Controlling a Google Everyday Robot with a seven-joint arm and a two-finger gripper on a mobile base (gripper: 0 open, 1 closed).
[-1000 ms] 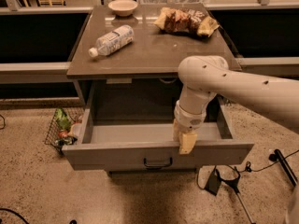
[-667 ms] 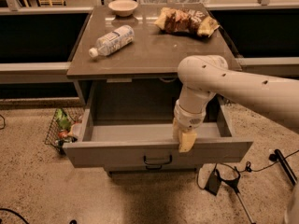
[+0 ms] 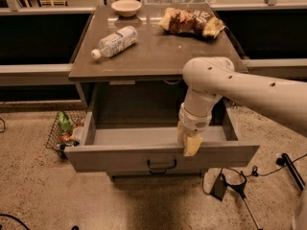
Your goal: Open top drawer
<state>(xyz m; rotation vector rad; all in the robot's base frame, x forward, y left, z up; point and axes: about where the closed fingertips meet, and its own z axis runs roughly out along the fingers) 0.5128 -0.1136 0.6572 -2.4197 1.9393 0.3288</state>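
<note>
Drawer position: top drawer (image 3: pixel 158 158) stands pulled well out under tabletop (image 3: pixel 158 56), long axis left to right. Gripper (image 3: pixel 190 145) sits on its front rim, right of handle (image 3: pixel 161 165); spread or closed, cannot tell. Any further pull runs toward camera.

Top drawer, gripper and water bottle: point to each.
top drawer (image 3: pixel 110 160), camera view, front panel
gripper (image 3: pixel 191 145), camera view, tip over the drawer's front edge
water bottle (image 3: pixel 115 40), camera view, its label
</note>
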